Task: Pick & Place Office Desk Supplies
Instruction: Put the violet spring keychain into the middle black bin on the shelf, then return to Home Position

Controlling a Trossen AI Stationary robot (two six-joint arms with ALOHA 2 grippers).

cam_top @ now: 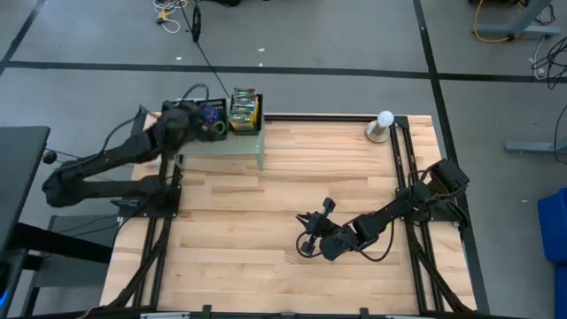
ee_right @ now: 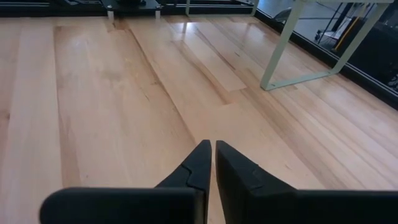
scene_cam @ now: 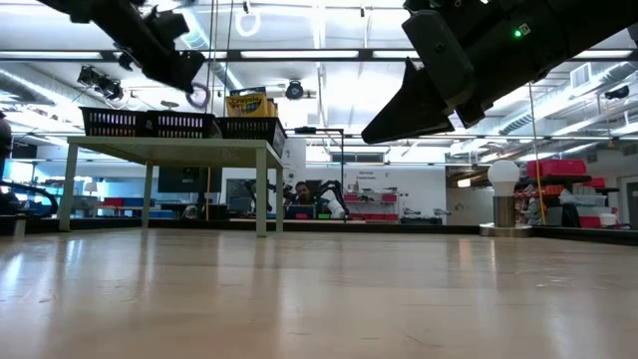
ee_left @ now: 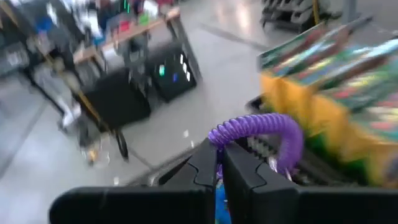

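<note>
Left hand holds a purple band above the stand; right hand closed and empty over the tabletop

The left hand (ee_left: 219,163) is closed on a purple rubber band (ee_left: 261,127), just beside the crayon boxes (cam_top: 244,111) in a black mesh tray (scene_cam: 249,127) on the pale green stand (cam_top: 232,144). The right hand (ee_right: 212,154), fingers almost together with nothing between them, hangs over bare tabletop (cam_top: 239,221), well apart from the stand. A white globe (cam_top: 384,120) stands at the far corner
</note>
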